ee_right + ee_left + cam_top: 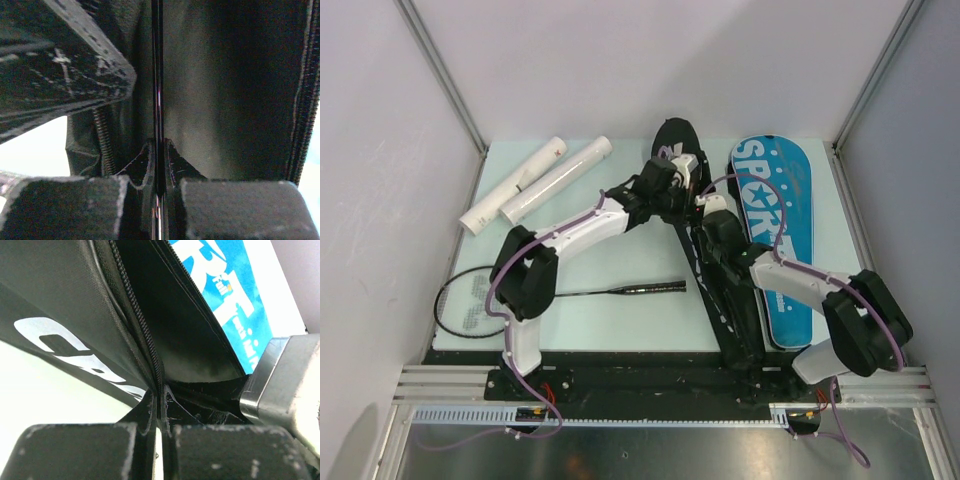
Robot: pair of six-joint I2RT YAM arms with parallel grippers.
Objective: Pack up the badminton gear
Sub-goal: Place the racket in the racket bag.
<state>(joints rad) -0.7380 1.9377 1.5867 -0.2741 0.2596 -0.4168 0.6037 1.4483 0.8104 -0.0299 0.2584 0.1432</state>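
Within left end effector — bag edge

The right gripper was closed tightly on a thin, glossy bag edge, which ran straight up between its fingers. Behind was the dark fabric of the bag, with its zipper at the right. A scratched black part stood at upper left.

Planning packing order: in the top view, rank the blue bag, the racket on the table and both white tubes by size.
1. Blue bag
2. Racket, long but thin
3. Left tube and right tube, too alike to rank
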